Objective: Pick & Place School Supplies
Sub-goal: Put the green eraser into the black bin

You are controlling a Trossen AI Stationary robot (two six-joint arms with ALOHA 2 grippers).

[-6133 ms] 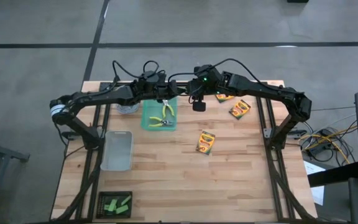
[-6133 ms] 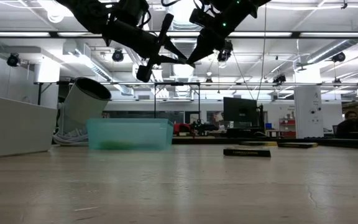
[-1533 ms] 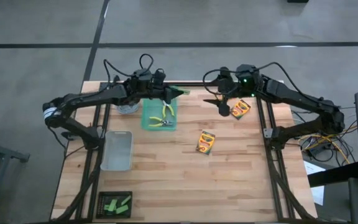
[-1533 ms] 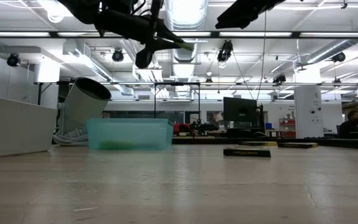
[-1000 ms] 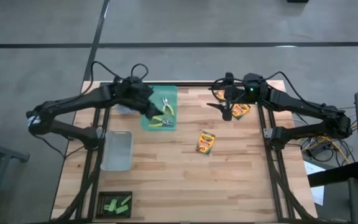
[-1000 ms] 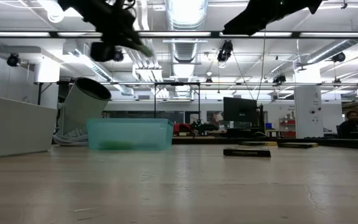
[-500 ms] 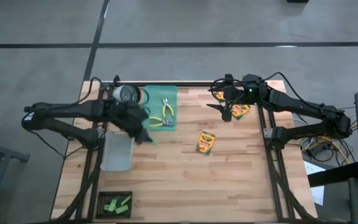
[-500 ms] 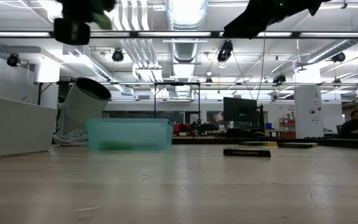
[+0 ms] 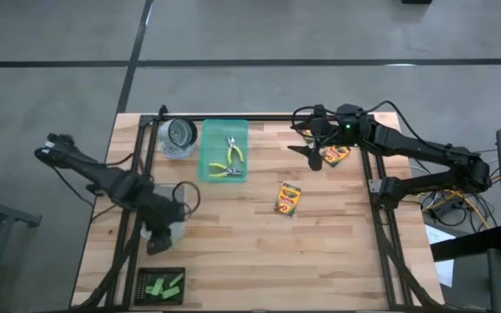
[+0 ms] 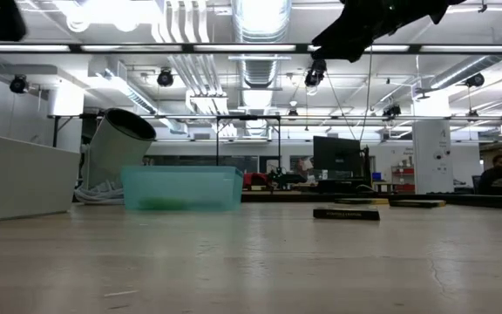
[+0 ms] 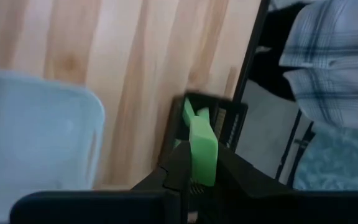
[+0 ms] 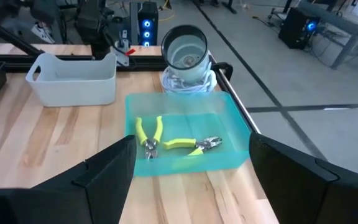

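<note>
My left gripper [image 9: 156, 242] hangs over the near end of the clear bin [image 9: 167, 202], shut on a bright green block [image 11: 201, 143]. Just nearer stands a black tray [image 9: 162, 285] with several green blocks. My right gripper [image 9: 313, 156] is open in the air at the far right, beside a crayon box [image 9: 337, 155]. Another crayon box [image 9: 288, 198] lies flat on the table at mid-right. Two pliers [image 12: 179, 142] with yellow-green handles lie in the teal tray [image 9: 207, 165]. My left gripper pinches the green block's lower end [image 11: 202, 174] between its two fingers. The rest of the block sticks out past the fingertips. The block is lifted clear, above the table and the black tray's corner [image 11: 225, 115].
A metal cup [image 9: 181, 135] lies on a coiled cord at the far left, beside the teal tray. A person in a plaid shirt [image 11: 334, 68] stands past the table's edge. Bare wood spans the table's middle and near right.
My left gripper has swung away from the teal tray toward the table's near left, carrying the green block, and now hangs over the clear bin's near end. It stays shut.
</note>
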